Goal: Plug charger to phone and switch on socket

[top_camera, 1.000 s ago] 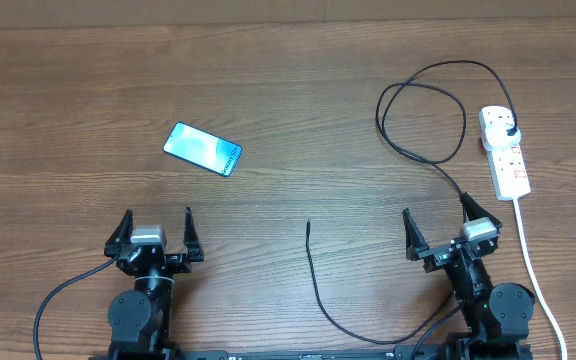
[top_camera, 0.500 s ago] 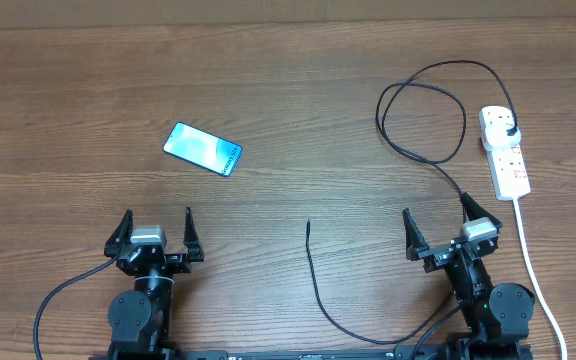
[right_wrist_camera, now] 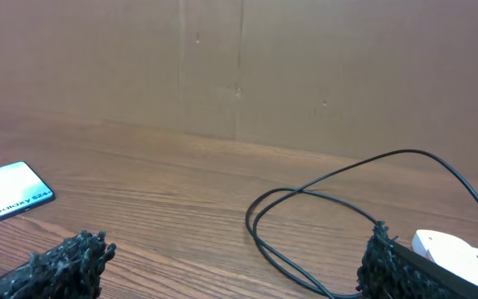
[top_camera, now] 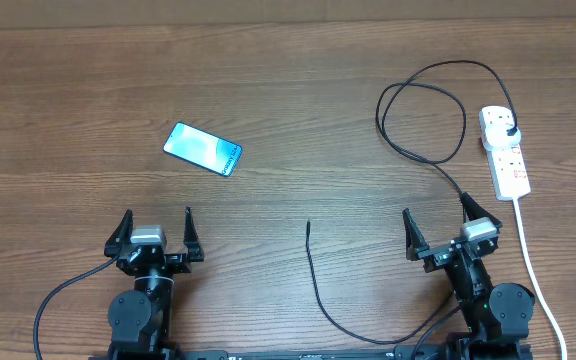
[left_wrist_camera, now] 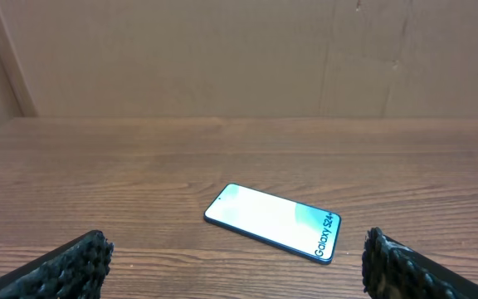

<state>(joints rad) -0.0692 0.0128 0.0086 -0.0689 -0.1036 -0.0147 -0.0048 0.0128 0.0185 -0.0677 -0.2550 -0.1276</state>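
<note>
The phone (top_camera: 202, 148) lies flat on the wooden table, screen lit blue-teal, left of centre; it also shows ahead in the left wrist view (left_wrist_camera: 273, 221) and far left in the right wrist view (right_wrist_camera: 12, 188). The charger (top_camera: 423, 115) loops at the right, its plug head in the socket (top_camera: 505, 151) and its small tip (top_camera: 308, 225) lying free near the middle front. My left gripper (top_camera: 156, 228) stands open at the front left, nothing between its fingers. My right gripper (top_camera: 438, 222) stands open at the front right, the cable (right_wrist_camera: 305, 224) passing ahead of it. The socket's end (right_wrist_camera: 455, 249) shows beside the right finger.
A thick white cord (top_camera: 533, 265) runs from the socket toward the front right edge, beside the right arm. A cardboard wall (left_wrist_camera: 239, 58) stands along the table's far edge.
</note>
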